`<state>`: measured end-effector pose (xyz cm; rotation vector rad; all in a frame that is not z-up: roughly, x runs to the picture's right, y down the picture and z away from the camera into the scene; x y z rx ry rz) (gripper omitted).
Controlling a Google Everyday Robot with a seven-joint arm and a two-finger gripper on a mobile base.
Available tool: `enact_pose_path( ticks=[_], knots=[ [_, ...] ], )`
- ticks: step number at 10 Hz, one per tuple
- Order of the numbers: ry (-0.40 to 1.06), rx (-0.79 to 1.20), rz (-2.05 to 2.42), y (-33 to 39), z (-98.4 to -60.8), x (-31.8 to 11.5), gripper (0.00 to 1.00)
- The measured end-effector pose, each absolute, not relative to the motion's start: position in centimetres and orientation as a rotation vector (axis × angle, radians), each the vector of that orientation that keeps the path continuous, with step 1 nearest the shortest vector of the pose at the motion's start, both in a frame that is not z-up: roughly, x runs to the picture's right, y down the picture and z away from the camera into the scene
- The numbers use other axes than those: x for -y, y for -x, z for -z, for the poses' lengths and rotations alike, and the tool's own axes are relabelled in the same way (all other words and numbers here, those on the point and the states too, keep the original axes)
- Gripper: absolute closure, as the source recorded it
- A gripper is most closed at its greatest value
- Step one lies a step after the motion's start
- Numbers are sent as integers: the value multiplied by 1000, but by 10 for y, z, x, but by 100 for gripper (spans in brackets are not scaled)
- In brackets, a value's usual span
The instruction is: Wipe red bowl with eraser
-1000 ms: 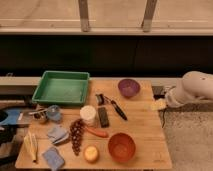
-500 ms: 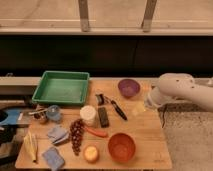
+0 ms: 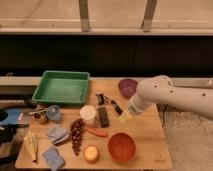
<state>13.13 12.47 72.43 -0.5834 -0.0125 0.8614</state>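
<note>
Our gripper (image 3: 124,117) hangs wide open and empty over the table (image 3: 150,145). The eraser (image 3: 103,116) lies just beside it, toward the green tray (image 3: 62,90) side, with its long axis running front-to-back. The red bowl (image 3: 122,146) sits near the front edge.

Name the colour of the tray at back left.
The tray is green in the camera view; the end effector is right of the eraser.
</note>
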Motion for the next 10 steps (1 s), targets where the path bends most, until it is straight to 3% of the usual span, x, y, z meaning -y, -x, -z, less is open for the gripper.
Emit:
enact_pose_path(
  ticks=[4,10],
  knots=[
    [585,10,-839,-127,-726,-126,20],
    [643,23,-705,-51,-761,-125,20]
  ],
)
